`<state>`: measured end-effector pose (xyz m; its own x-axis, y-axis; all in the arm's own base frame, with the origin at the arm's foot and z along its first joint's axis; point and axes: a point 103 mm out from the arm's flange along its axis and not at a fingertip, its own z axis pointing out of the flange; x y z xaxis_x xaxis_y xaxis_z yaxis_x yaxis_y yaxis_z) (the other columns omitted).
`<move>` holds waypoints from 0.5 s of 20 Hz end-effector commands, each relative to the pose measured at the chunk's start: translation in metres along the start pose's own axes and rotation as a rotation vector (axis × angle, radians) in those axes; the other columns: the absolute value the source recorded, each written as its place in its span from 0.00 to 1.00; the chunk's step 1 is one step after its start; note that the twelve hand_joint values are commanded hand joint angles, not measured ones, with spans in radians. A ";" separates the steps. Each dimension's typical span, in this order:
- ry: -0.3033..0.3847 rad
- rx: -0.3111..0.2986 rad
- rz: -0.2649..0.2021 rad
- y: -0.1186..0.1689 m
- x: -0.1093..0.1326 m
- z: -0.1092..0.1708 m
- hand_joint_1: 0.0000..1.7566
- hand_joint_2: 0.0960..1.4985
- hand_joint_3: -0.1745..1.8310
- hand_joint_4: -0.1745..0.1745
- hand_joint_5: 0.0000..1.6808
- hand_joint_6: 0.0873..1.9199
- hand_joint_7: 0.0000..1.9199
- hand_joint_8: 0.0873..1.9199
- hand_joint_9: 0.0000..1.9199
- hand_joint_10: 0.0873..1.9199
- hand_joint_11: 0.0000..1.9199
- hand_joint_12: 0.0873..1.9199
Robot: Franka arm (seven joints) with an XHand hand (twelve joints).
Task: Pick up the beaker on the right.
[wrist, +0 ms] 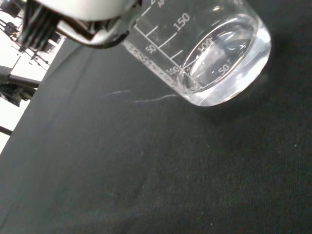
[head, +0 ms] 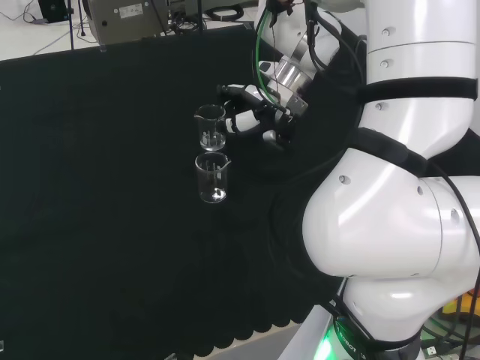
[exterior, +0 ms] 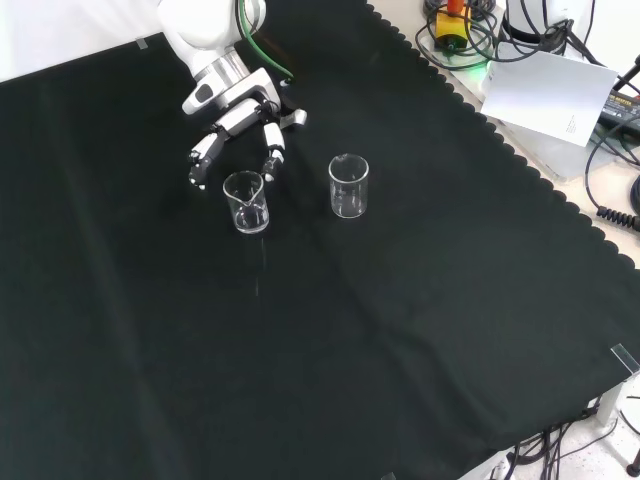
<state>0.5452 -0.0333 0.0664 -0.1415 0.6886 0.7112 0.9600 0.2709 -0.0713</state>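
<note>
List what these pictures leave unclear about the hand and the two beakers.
- Head view: whether the hand touches the far beaker; dark fingers merge into the cloth.
- Wrist view: the beaker's rim, cut off by the edge and the hand.
- Front view: any liquid in the other beaker; clear glass.

Clear glossy beakers point(exterior: 246, 201), matt black cloth point(exterior: 400, 330)

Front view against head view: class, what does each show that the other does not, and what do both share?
Front view alone: cables and white paper beyond the cloth's scalloped edge. Head view alone: the arm's big white links at the right and grey equipment beyond the bench. Both: two clear beakers, one just before the hand with its fingers spread, the other beaker standing apart.
</note>
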 end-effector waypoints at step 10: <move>0.019 0.014 -0.054 0.009 0.003 0.017 0.53 0.30 0.43 0.46 0.25 0.00 0.09 0.33 0.17 0.29 0.04 0.70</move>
<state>0.5473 -0.0213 0.0602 -0.1886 0.6681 0.7198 0.9465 0.3192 -0.0482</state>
